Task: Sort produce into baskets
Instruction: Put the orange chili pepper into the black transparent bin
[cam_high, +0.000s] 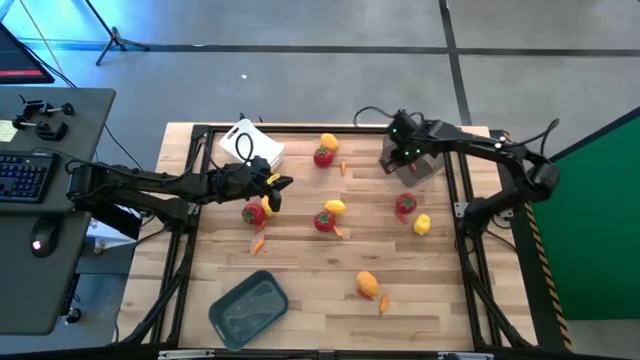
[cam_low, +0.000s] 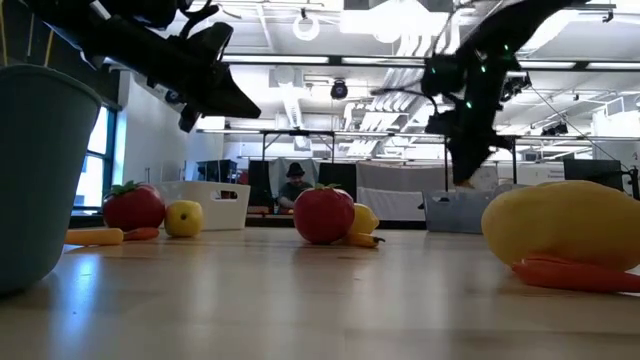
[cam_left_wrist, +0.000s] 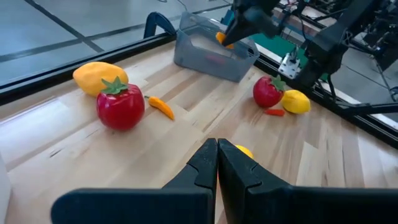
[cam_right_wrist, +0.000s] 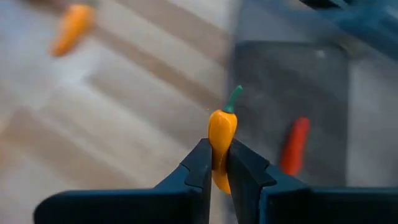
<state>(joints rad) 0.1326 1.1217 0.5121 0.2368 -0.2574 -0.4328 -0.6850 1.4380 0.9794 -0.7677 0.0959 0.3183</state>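
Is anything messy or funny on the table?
Nothing is spilled or broken. Fruit lies scattered, unsorted. The grey-blue bin sits askew at the table edge. The right hand holds a small orange pepper above the dark bin.

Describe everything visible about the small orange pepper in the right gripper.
The orange pepper is a tiny, smooth, glossy piece that looks like plastic, with a thin curved green stem pointing away from the right gripper. The two dark fingers pinch its lower half, so it touches nothing else. It hangs over the edge of the dark see-through basket, where a red-orange piece already lies.
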